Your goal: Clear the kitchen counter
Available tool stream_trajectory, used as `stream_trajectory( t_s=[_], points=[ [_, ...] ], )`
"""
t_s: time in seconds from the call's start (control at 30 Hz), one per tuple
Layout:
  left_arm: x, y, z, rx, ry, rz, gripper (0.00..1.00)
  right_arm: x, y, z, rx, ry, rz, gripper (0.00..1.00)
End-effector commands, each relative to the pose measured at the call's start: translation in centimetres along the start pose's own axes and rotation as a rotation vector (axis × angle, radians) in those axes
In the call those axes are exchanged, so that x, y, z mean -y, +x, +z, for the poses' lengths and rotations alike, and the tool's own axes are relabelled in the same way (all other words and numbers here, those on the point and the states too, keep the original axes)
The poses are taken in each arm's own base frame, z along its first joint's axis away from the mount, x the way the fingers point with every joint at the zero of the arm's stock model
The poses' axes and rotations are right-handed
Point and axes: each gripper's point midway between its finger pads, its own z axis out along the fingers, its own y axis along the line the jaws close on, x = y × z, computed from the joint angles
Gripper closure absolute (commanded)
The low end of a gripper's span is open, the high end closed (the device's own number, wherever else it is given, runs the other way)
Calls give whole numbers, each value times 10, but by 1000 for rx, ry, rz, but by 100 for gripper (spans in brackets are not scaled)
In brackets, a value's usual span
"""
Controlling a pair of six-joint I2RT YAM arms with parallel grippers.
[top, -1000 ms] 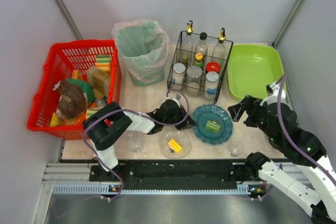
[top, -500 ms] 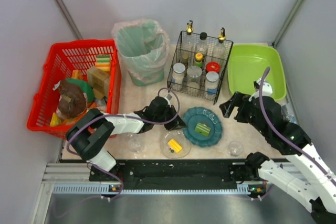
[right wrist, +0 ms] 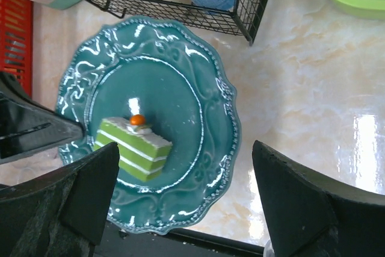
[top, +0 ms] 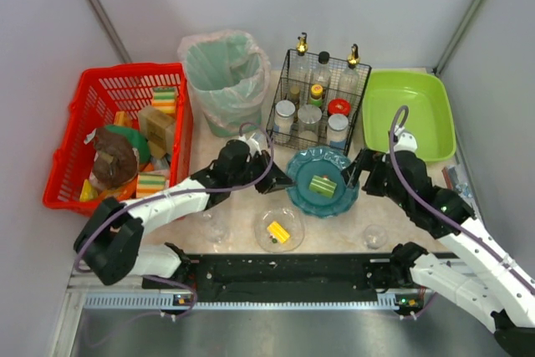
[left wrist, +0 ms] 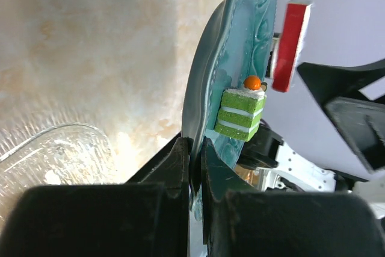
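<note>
Pinching the teal plate (right wrist: pixel 180 70) by its left rim, the left jaws are clamped hard on that thin edge, and the green cake slice (right wrist: pixel 133 147) rides on top, just in front of the wire rack (right wrist: pixel 150 9). That's a one-sided grip, which is probably why the right arm (top: pixel 435 206) comes in. Its jaws stand wide around the plate's right side, with no contact I can make out. The left arm (top: pixel 167 198) stretches long and low across the marbled tabletop (right wrist: pixel 295 76), wrist rolled sideways, while the right arm bends in beside the green tub (top: pixel 410 110). The tabletop isn't cleared yet.
</note>
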Motion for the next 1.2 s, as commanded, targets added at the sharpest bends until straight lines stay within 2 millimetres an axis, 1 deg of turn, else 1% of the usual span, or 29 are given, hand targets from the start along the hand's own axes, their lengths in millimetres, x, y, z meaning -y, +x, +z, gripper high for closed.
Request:
stream_trajectory(
  t_s=[0.0, 0.1, 0.27, 0.43, 0.5, 0.6, 0.7, 0.83, 0.87, 0.93, 1.0, 1.07, 1.17],
  points=[
    [102, -27, -46, 81, 273, 78, 100, -13, -15, 1, 53, -44, 41, 11],
    [113, -34, -59, 103, 280, 69, 100, -17, -20, 0, 63, -56, 54, 11],
    [132, -41, -74, 113, 327, 46, 100, -32, -24, -2, 62, -123, 74, 13],
    [149, -51, -90, 152, 373, 31, 100, -46, -22, 1, 32, -176, 100, 25],
    [155, -52, -95, 160, 389, 30, 100, -53, -22, 1, 29, -211, 114, 33],
    [165, -53, -103, 167, 410, 32, 100, -68, -23, 2, 23, -277, 156, 42],
    [171, -51, -111, 176, 427, 40, 100, -79, -22, 4, 5, -326, 203, 46],
    [172, -48, -116, 176, 434, 41, 100, -90, -19, 7, -16, -375, 258, 51],
    [173, -48, -117, 177, 437, 41, 100, -91, -19, 8, -19, -384, 270, 56],
    [173, -48, -119, 179, 439, 44, 100, -94, -19, 8, -20, -396, 291, 69],
    [172, -48, -119, 185, 433, 45, 100, -95, -19, 8, -20, -403, 308, 86],
    [173, -49, -123, 202, 436, 52, 100, -96, -19, 7, -22, -408, 320, 99],
    [171, -50, -125, 225, 423, 65, 100, -98, -20, 7, -26, -418, 331, 100]
  ],
)
